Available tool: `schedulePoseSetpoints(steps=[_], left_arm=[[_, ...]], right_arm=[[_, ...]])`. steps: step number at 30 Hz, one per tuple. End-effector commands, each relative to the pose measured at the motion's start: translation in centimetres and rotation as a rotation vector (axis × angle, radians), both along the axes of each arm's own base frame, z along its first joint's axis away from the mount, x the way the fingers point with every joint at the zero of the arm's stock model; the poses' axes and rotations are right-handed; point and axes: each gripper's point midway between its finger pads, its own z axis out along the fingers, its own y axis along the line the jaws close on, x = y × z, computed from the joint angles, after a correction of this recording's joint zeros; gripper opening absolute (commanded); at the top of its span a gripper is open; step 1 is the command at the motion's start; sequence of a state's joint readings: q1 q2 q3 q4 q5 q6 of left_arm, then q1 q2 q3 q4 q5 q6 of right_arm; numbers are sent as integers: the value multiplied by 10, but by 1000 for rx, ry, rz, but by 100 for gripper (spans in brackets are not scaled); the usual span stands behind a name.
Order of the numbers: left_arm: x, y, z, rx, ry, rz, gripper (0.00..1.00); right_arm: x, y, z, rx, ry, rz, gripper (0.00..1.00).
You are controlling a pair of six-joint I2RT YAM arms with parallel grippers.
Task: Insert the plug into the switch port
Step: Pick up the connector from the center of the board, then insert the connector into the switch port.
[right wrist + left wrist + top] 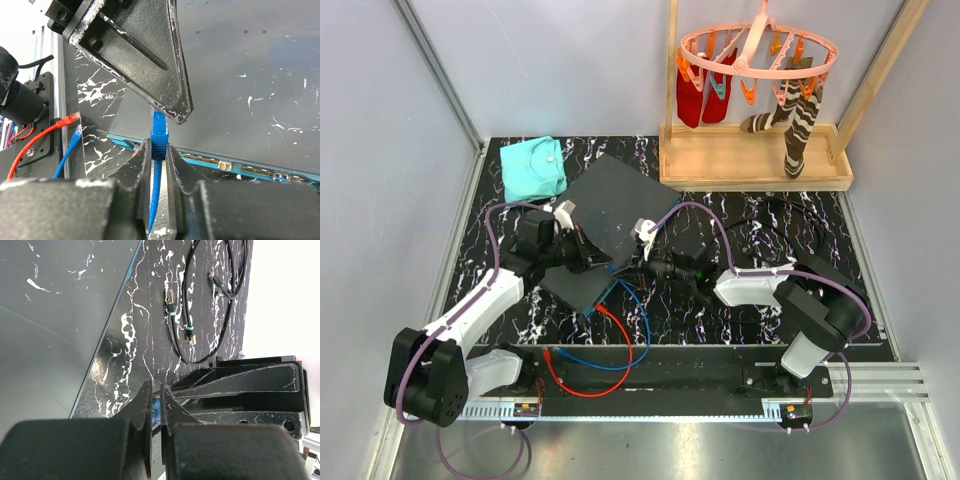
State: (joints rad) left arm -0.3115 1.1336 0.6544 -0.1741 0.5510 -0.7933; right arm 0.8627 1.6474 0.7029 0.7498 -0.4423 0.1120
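The switch [610, 195] is a flat dark grey box lying askew on the marble table; its teal front edge [235, 167] carries a row of small sockets. My right gripper [159, 145] is shut on the blue plug [159, 131], holding it by its boot. The plug's tip points past the teal edge, at my left gripper's fingers. My left gripper [157, 390] is shut on the plug's tip end, and its fingers [145, 60] are in the air above the switch. From above, both grippers [620, 265] meet at the switch's near edge.
A blue cable [632, 330] and a red cable [588, 360] loop between the arm bases. Black cables [200, 305] lie right of the switch. A folded teal cloth [533, 165] sits at the back left, and a wooden rack [750, 160] with hanging socks at the back right.
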Motion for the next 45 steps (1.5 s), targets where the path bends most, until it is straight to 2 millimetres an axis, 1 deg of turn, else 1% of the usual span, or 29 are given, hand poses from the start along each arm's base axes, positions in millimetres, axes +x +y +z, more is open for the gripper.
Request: schedulePoseSetpoints(steps=[1,3,4,6,7,8,10,11,12,13,14,15,16,17,19,20,21,22,23,25,26,29,31,32,33,34,36,38,45], left_arm=[[10,-2,24,-43,-98,-9,0],[10,-2,23,-44,-98,-11,0],[11,-1,23,-42,-99,-9,0],[12,1,20,-32,-96,-3,4],[15,4,20,-23,-105,4,9],[16,7,18,-9,-101,13,21],[22,16,21,24,-135,34,33],[25,23,18,57,-132,62,39],[29,27,23,76,-153,76,52],[31,36,21,119,-157,90,58],[40,45,25,162,-184,129,65],[43,51,26,194,-194,146,75],[44,58,24,239,-198,156,81],[52,69,28,292,-219,204,84],[58,83,24,376,-218,242,94],[66,96,27,434,-231,300,96],[70,103,28,469,-233,323,99],[73,110,22,517,-216,337,99],[81,124,27,571,-228,398,99],[91,138,23,629,-211,443,99],[98,147,27,660,-218,484,99],[116,165,22,682,-192,541,99],[127,176,11,677,-153,556,99],[134,179,14,671,-152,563,99],[139,184,3,683,-119,563,99],[145,185,5,680,-119,562,99],[151,190,-10,698,-82,550,99],[156,191,-14,693,-70,535,99],[157,197,-50,727,16,489,99]], right_arm=[[-5,8,9,28,-15,60,13],[-6,8,8,26,-12,64,8],[-6,8,10,29,-15,68,2],[-7,8,12,24,-15,76,0],[-8,8,11,20,-10,77,0],[-9,7,9,7,-2,79,0],[-9,5,12,-6,-13,81,0],[-10,3,7,-35,4,77,0],[-10,1,7,-46,-5,74,0],[-9,0,7,-61,-7,68,0],[-10,-6,-6,-128,4,54,0],[-8,-7,-2,-143,0,37,0],[-12,-6,-6,-184,-35,45,0],[-10,-15,-18,-270,-50,17,0],[-10,-16,-19,-326,-76,0,0],[-13,-20,-28,-389,-85,-11,0],[-14,-18,-28,-407,-96,-12,0],[-15,-18,-30,-428,-105,-17,0],[-20,-18,-35,-465,-116,-15,0],[-20,-15,-40,-494,-118,-19,0],[-22,-12,-40,-502,-130,-18,0],[-21,-7,-48,-540,-139,-24,0],[-22,-2,-53,-565,-146,-16,0],[-22,1,-57,-573,-151,-8,0],[-23,3,-59,-578,-151,-2,0],[-24,5,-61,-583,-154,7,0],[-21,10,-68,-596,-154,13,0],[-19,14,-72,-608,-158,19,0],[-23,23,-75,-615,-154,52,0]])
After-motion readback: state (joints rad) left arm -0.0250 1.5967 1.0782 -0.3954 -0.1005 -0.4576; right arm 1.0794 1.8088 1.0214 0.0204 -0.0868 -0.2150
